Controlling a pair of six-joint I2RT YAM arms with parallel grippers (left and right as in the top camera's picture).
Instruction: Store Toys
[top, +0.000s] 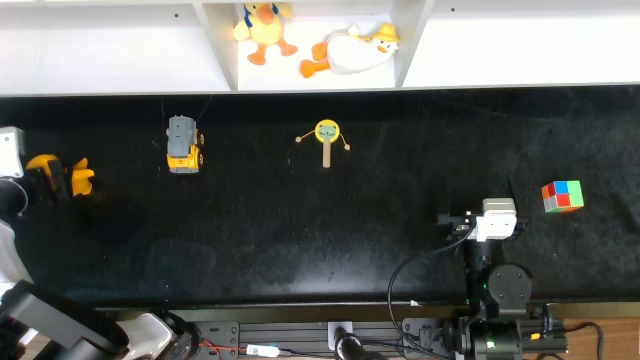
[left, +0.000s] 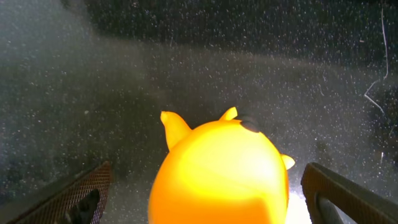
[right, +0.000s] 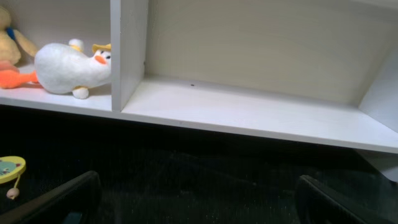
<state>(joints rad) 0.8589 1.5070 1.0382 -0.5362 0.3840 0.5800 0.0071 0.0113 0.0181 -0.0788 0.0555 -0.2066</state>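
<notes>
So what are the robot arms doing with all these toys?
They are putting toys away on the white shelf. A yellow duck and a white duck already sit in its middle compartment. The left arm has its jaws open around a yellow toy. The right arm's jaws are open too. A truck, rattle and cube lie on the table.

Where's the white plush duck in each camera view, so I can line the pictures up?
Top view: the white plush duck lies in the middle shelf compartment, right of the yellow plush.
Right wrist view: the duck is in the same compartment, next to the white divider.
Left wrist view: not in it.
Shared landmark: the rattle drum on the mat before that compartment.
</notes>
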